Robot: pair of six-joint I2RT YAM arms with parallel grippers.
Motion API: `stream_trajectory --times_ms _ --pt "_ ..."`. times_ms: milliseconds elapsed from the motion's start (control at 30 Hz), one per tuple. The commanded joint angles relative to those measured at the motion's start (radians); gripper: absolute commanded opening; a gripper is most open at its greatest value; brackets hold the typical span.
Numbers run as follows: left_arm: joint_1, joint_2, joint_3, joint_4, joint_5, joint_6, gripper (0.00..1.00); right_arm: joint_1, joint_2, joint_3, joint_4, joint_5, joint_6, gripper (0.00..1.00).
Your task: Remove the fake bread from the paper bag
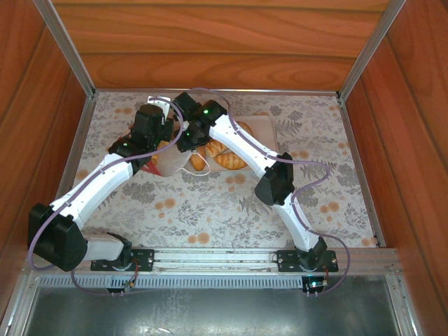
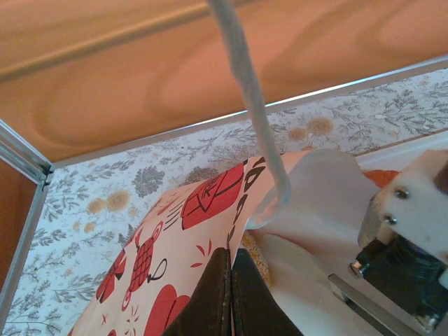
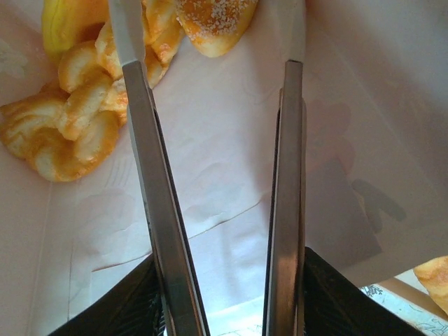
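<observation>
Between the clamped jaws of the left gripper, rim of the paper bag pinched tight, right gripper inside the bag, jaws parted narrowly, nothing held, fake bread heaped just past its fingertips.

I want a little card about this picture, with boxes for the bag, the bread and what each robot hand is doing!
Paper bag: white with red pictures, tilted, string handle sticking up
Left gripper: shut, pinching the bag's edge
Right gripper: open, holding nothing, over white paper
Fake bread: golden pieces just ahead of the right gripper
Tray: pale, with more bread lying on it
</observation>
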Motion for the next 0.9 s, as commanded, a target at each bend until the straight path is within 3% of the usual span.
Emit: stream_trajectory --times_ms 0,667,867 --pt "-0.011 0.01 0.006 0.036 0.031 0.02 0.0 0.026 0.037 0.026 0.023 -0.037 -0.027 0.48" --pt "-0.01 0.001 -0.001 0.045 0.042 0.011 0.0 0.033 0.088 0.058 0.014 -0.022 -0.054 0.49" --pt "-0.01 0.007 -0.002 0.045 0.039 0.011 0.0 0.032 0.095 0.075 0.002 -0.013 -0.055 0.38"
